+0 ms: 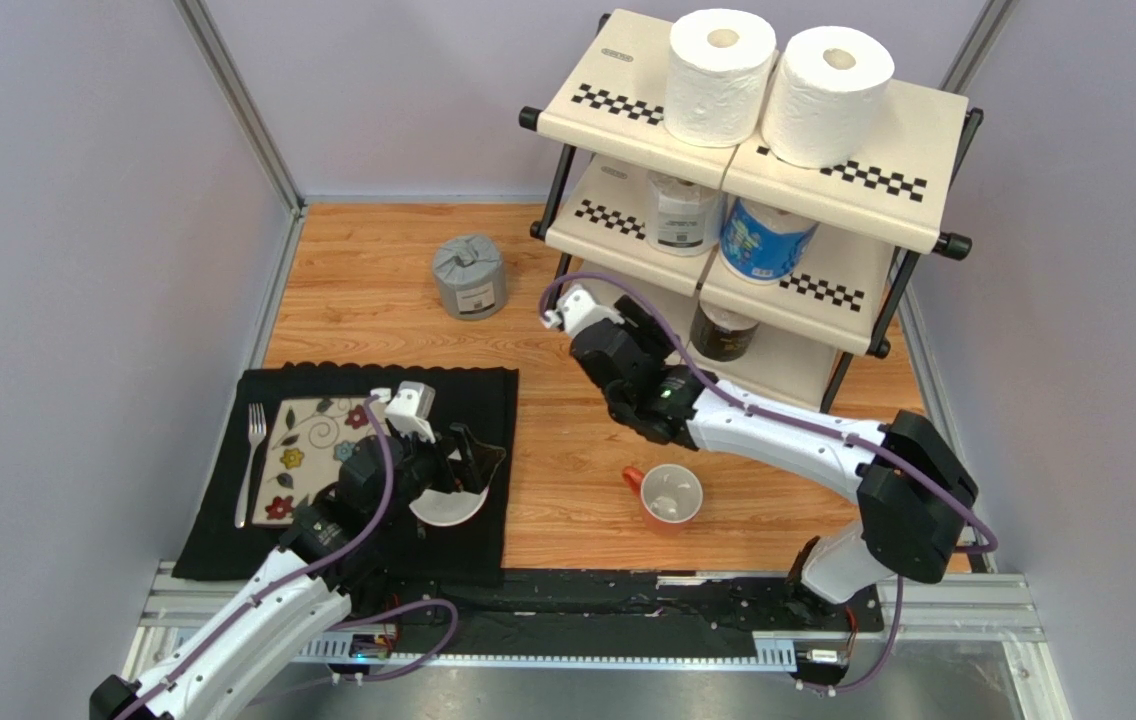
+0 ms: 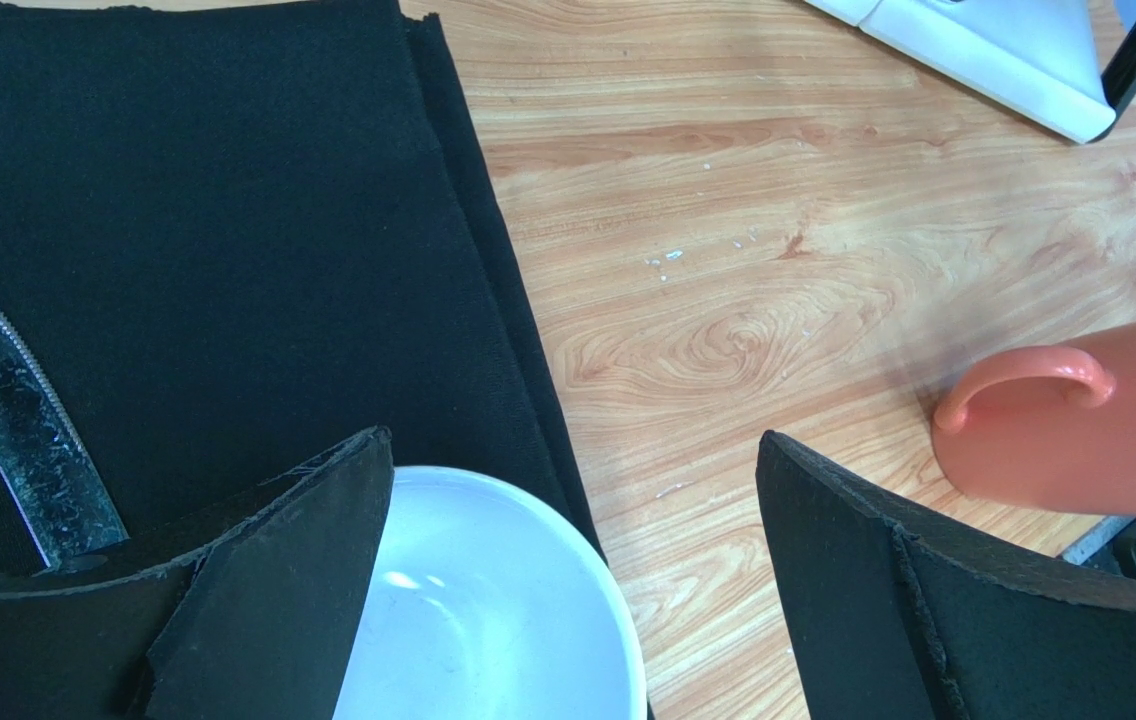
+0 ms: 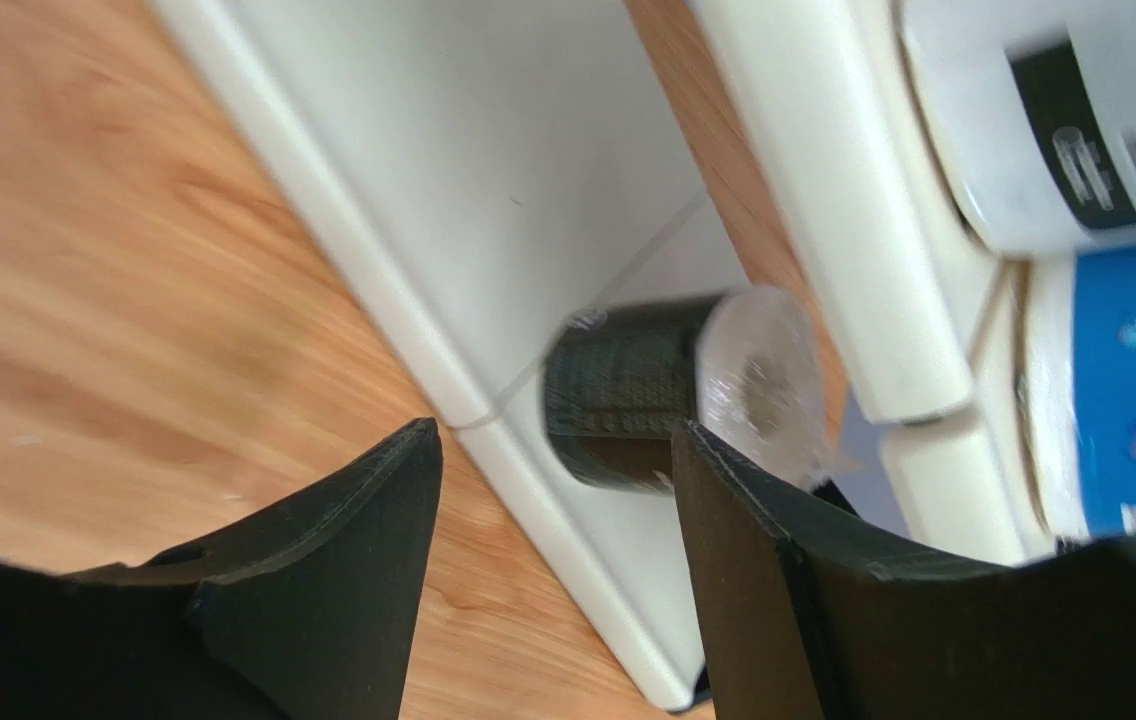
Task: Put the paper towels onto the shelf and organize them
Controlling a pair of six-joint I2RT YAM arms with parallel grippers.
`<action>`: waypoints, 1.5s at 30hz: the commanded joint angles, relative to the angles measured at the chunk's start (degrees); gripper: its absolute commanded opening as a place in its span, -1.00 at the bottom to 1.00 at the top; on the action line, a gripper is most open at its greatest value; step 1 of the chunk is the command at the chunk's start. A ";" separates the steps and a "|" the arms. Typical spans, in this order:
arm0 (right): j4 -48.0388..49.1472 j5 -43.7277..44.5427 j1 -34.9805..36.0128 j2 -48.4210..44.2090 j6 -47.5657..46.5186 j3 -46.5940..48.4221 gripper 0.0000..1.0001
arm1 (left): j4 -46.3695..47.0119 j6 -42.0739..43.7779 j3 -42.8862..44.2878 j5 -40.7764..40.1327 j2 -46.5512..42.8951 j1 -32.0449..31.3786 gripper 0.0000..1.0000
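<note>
Shelf (image 1: pixel 927 143) carries five: two white rolls (image 1: pixel 720 83) on top, clear-wrapped roll (image 1: pixel 684 210) and blue roll (image 1: pixel 764 240) mid-tier, black roll (image 1: pixel 721 332) on bottom tier. Right gripper (image 3: pixel 552 432) sits just off that bottom panel, jaws part-spread, holding nothing. Left gripper (image 2: pixel 571 438) gapes wide over white bowl (image 2: pixel 499 600). Grey roll (image 1: pixel 469 276) stands alone on table (image 1: pixel 589 465). Risk: part-spread jaws clip it, tipping it so it rolls away.

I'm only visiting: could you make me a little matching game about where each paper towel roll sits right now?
Things:
1. white rolls
2. blue roll
3. black roll
4. grey roll

Places:
A. on the wooden table, left of the shelf
B. bottom tier of the shelf
C. top tier of the shelf
D. middle tier of the shelf

Pairs: 1-C, 2-D, 3-B, 4-A
</note>
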 commanded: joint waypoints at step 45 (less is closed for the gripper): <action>-0.48 -28.83 2.94 31.96 9.72 58.26 0.56 | -12.42 2.36 10.12 -17.29 -9.43 0.29 0.98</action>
